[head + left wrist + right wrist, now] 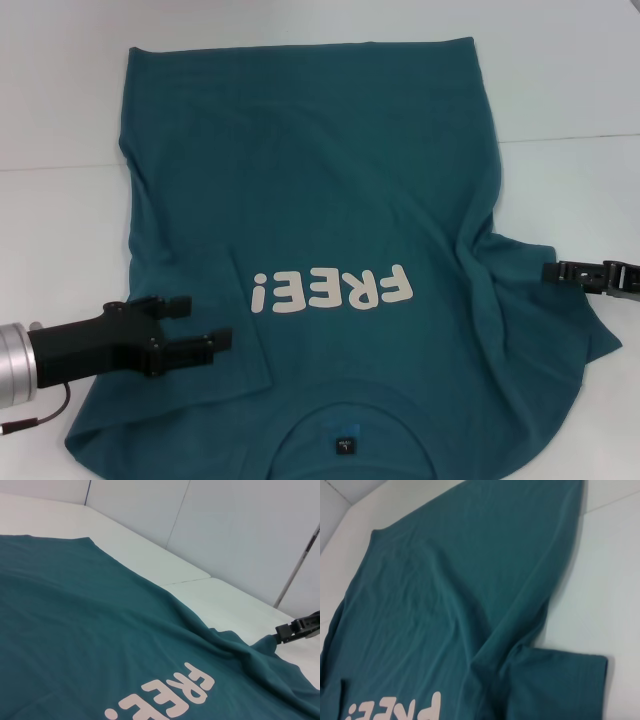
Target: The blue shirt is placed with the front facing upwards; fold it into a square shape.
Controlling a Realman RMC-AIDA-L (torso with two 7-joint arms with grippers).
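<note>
Nearest the head camera, the collar (343,425) of the blue shirt (320,200) is lying at the bottom edge of the view, its small dark label showing inside the round neckline. Just beside that collar on the robot's left, the left gripper (204,325) is hovering low over the shoulder and sleeve area with its jaws parted and nothing between them; a fold of cloth is running under its fingertips. Across from the collar on the robot's right, the right gripper (548,271) is reaching in at the edge of the right sleeve; whether its jaws are closed on the cloth I cannot tell. Outward from both grippers, the shirt is spreading front-up over the white table (60,100), its hem lying farthest from the collar. Pale "FREE!" lettering (332,290) is sitting just beyond the collar, reading upside down from the head camera. Long creases are running from the right sleeve up toward the hem, and the right side is bunching near that sleeve. Judging by those wrinkles, the dark teal cotton is light, soft and limp, offering no stiffness of its own, so it should sag and drag when lifted. Pinching through a sleeve edge or shoulder seam looks like the surest hold.
</note>
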